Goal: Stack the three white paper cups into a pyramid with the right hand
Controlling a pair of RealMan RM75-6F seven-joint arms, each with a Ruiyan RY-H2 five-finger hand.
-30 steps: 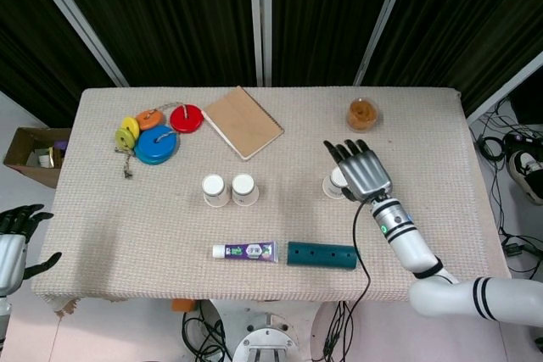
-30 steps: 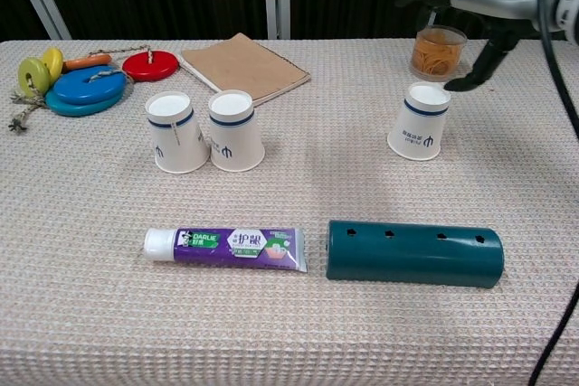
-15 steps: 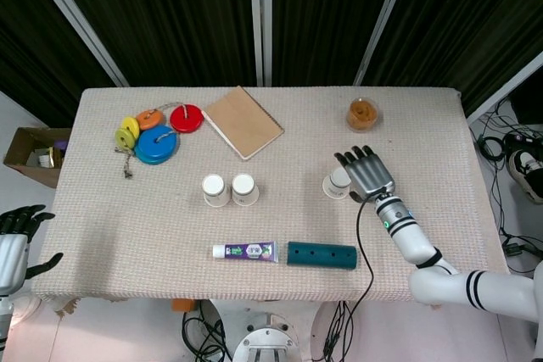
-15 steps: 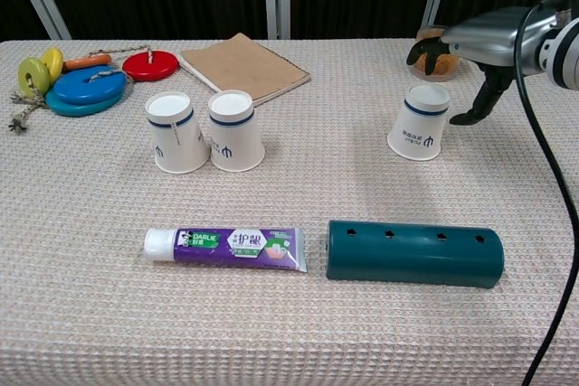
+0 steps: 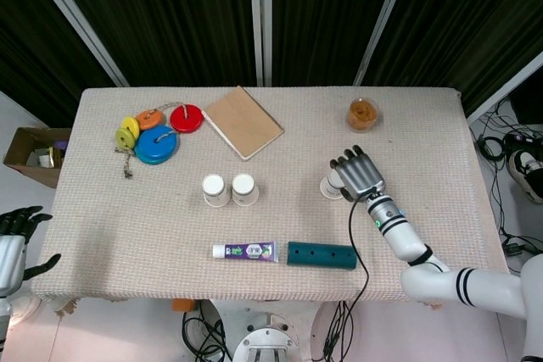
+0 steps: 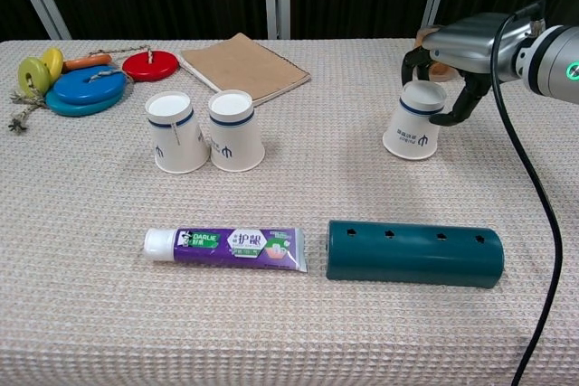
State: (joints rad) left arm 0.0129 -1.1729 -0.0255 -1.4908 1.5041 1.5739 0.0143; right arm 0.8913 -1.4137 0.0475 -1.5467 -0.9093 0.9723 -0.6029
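Observation:
Two white paper cups (image 6: 178, 131) (image 6: 235, 129) stand upside down side by side, left of the table's middle. The third cup (image 6: 414, 124) is upside down to the right and leans slightly. My right hand (image 6: 457, 42) is curled over its upper part, fingers behind it and thumb against its right side, gripping it. From the head view the same hand (image 5: 361, 174) covers the cup's (image 5: 329, 184) right edge. My left hand (image 5: 13, 243) hangs off the table's front left corner with fingers apart, holding nothing.
A toothpaste tube (image 6: 226, 246) and a teal cylinder (image 6: 414, 253) lie near the front edge. A brown notebook (image 6: 244, 65), coloured discs on a string (image 6: 86, 83) and a small tub of orange things (image 5: 362, 114) sit at the back. A cardboard box (image 5: 34, 154) is beside the table.
My right hand came down and forward from above the third cup and its fingers curled around it. The cup shifted a little left and tilted. The left hand stayed put.

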